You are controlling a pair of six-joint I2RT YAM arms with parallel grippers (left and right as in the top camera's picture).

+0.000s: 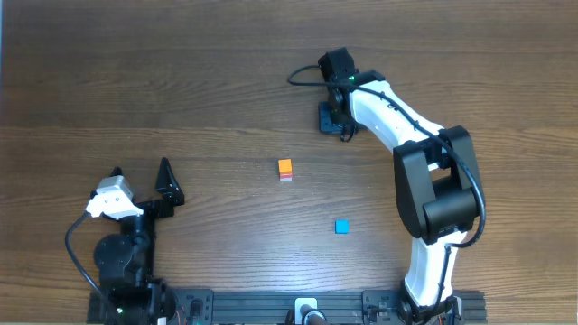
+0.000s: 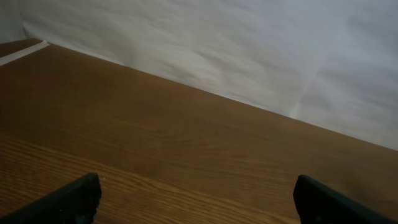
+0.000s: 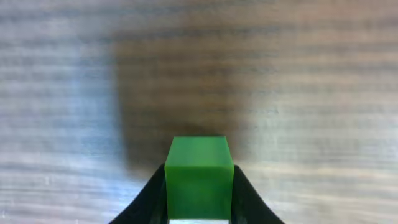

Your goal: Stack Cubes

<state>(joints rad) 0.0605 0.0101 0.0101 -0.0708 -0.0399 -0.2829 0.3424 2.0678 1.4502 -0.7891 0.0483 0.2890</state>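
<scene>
My right gripper (image 1: pixel 332 122) is at the far middle of the table, shut on a green cube (image 3: pixel 199 176) that sits between its dark fingers (image 3: pixel 151 194) over bare wood. An orange cube (image 1: pixel 285 166) rests on top of a pinkish cube (image 1: pixel 285 178) near the table's centre, well to the near left of that gripper. A blue cube (image 1: pixel 341 227) lies alone closer to the front. My left gripper (image 1: pixel 167 183) is at the near left, open, with nothing between its fingers (image 2: pixel 69 202).
The wooden table (image 1: pixel 181 81) is bare around the cubes. In the left wrist view a pale wall (image 2: pixel 249 43) rises behind the table's far edge. The arm bases and a black rail (image 1: pixel 298 302) run along the front.
</scene>
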